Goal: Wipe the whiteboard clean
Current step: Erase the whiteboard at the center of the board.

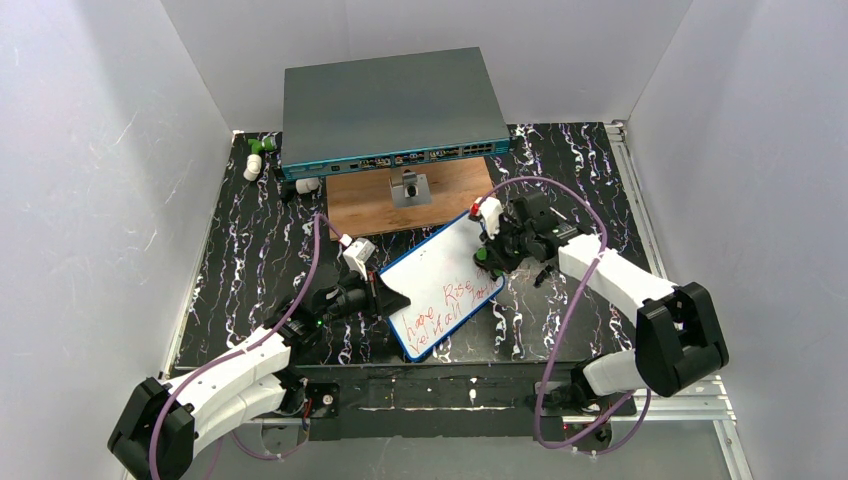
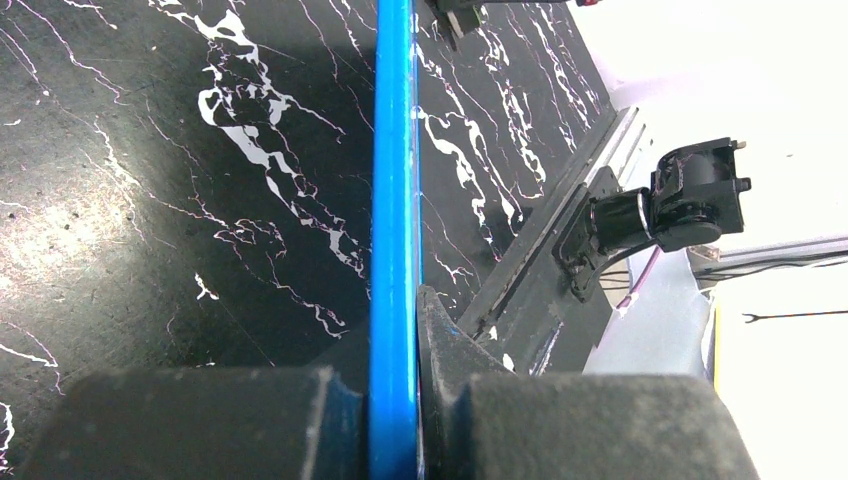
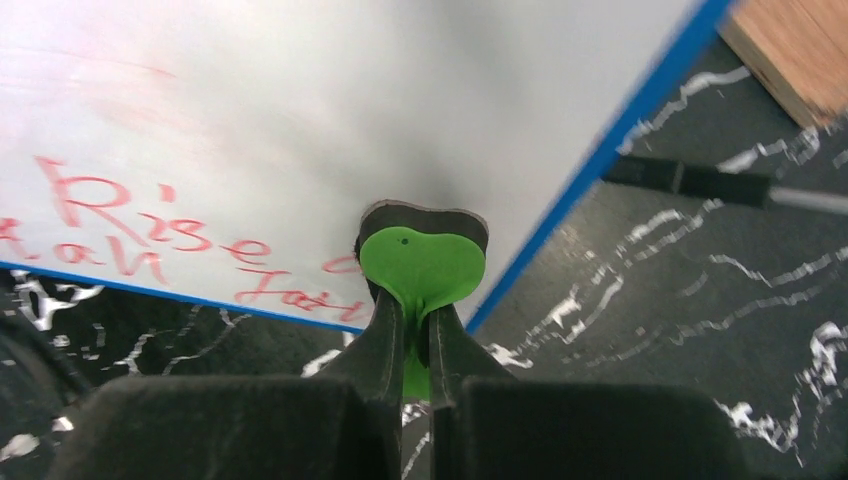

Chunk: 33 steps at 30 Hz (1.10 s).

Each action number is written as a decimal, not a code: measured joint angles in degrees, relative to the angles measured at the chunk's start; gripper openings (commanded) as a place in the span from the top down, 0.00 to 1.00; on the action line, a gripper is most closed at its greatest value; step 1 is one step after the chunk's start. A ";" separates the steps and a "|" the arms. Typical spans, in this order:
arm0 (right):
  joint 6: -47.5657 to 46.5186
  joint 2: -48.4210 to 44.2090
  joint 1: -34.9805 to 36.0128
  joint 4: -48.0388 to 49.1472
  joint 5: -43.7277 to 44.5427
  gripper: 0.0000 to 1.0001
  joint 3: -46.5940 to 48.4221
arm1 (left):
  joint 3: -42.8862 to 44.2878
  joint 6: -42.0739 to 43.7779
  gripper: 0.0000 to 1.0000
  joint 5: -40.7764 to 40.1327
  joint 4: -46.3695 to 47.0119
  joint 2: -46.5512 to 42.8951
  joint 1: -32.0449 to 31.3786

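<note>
Top external shows the whiteboard (image 1: 440, 285) angled on the marbled table (image 1: 250, 260) between both arms, left wrist shows the left gripper (image 2: 395, 400) clamped on its blue edge, and right wrist shows the right gripper (image 3: 418, 350) pinching a green eraser (image 3: 422, 265) at the board's face near the red writing.

White arm links (image 1: 610, 275), black joints (image 1: 680, 340), purple cables (image 1: 319, 245), dark padded fingers (image 2: 200, 420).
</note>
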 measured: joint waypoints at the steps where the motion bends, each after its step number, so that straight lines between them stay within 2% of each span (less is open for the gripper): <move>1: 0.11 0.00 0.52 -0.20 -1.27 0.99 0.42 | 0.00 0.09 1.00 0.00 -0.02 0.00 0.00; 7: 2.25 -0.31 5.53 0.20 -4.57 0.99 1.55 | 0.00 0.07 1.00 -0.02 -0.24 -0.15 0.00; 17: 5.95 0.74 -1.33 2.73 2.58 0.99 1.51 | 0.00 0.04 1.00 0.00 -0.24 -0.22 0.00; 22: 5.40 1.29 -0.68 1.86 -1.81 0.99 1.46 | 0.00 -0.26 1.00 -0.02 -0.28 -0.22 0.00; 29: 4.11 0.22 6.43 -0.55 -8.37 0.99 -0.79 | 0.00 -0.39 1.00 -0.22 -0.46 -0.22 0.00; 33: 5.03 -0.22 3.52 0.33 -7.87 0.99 -1.38 | 0.00 -0.13 1.00 -0.22 -0.48 -0.26 0.00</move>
